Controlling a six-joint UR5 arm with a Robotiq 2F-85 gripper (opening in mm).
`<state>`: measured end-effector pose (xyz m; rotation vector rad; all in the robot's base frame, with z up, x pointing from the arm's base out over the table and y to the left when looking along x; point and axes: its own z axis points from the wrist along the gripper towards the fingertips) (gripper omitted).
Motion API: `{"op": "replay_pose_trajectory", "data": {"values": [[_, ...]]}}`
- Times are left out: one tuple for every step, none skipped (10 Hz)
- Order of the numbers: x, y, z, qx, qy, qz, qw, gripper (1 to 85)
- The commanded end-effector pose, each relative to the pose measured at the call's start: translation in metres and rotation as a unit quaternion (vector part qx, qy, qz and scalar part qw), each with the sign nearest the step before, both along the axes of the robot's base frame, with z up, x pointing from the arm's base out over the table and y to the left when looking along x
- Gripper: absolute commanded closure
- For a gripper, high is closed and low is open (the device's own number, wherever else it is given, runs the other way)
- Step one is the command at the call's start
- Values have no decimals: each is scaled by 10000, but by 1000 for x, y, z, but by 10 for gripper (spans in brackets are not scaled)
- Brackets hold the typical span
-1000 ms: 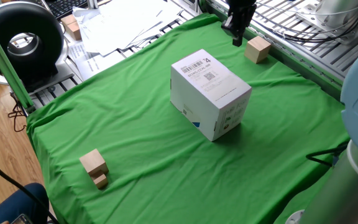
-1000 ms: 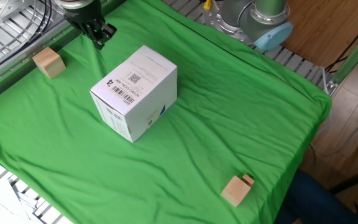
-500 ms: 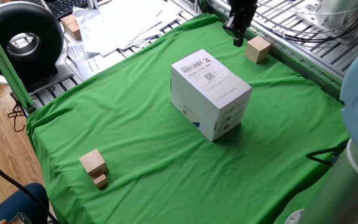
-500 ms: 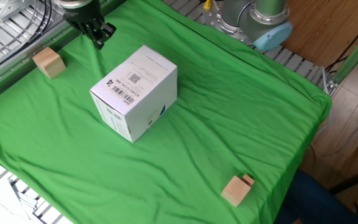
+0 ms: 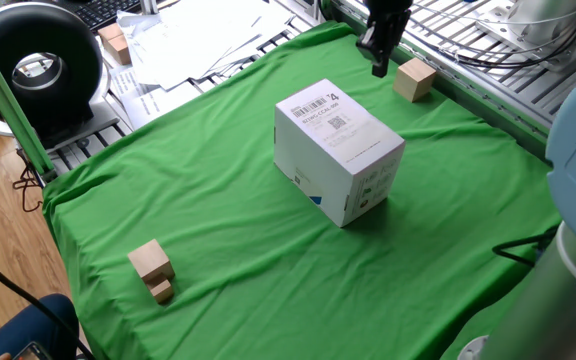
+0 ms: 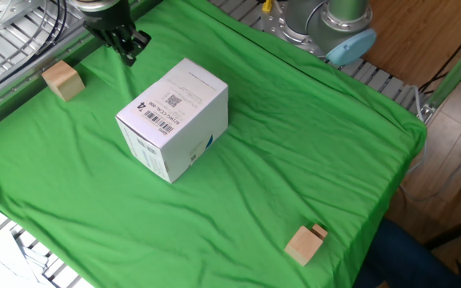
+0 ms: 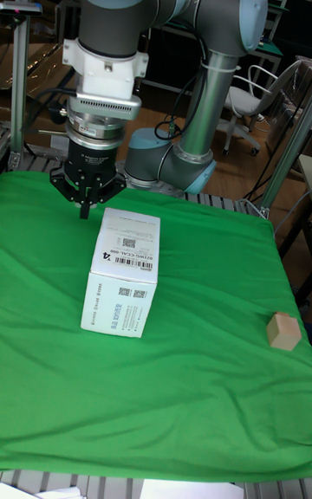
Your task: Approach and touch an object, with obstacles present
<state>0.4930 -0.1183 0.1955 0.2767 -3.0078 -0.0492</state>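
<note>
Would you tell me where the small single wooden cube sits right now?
In one fixed view the small wooden cube sits near the green cloth's far edge, just right of the gripper, beyond the white box.

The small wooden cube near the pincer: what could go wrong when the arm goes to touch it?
The pincer hangs between the small wooden cube and the white box, so a loose swing might clip the box. The cube lies near the cloth's edge; a hard touch could push it off.
</note>
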Motion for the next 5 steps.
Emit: {"op": "replay_pose_trajectory", "data": {"values": [[-6,18,3,324,122,-298,9990,833],[-4,14,2,223,102,-437,9987,833],[-2,4,2,30,56,-462,9989,833],[-3,-5,1,-136,55,-319,9994,833],[0,-9,1,-177,-8,-106,9998,833]]}}
